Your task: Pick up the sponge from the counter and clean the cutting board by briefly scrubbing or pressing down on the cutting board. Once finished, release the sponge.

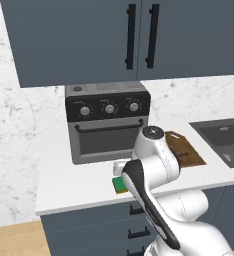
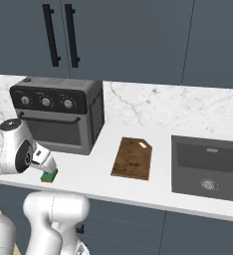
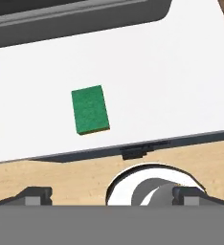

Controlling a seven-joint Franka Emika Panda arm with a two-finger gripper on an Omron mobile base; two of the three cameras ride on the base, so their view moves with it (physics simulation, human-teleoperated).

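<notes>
Bare counter [image 3: 171, 76] all round sponge [image 3: 89, 109]; toaster oven [image 2: 58, 119] blocks behind; cutting board [image 2: 133, 158] well apart.

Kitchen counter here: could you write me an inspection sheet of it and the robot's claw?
Surface: white counter, bare around the board.
Job's things: green sponge lying flat near the front edge, untouched; cutting board flat beside the sink, nothing on it.
Clutter: toaster oven against the wall.
Claw: claw open, hovering above the sponge, holding nothing.
Cables: nothing seen.
Surroundings: dark sink, blue-grey cabinets, marbled wall.
</notes>
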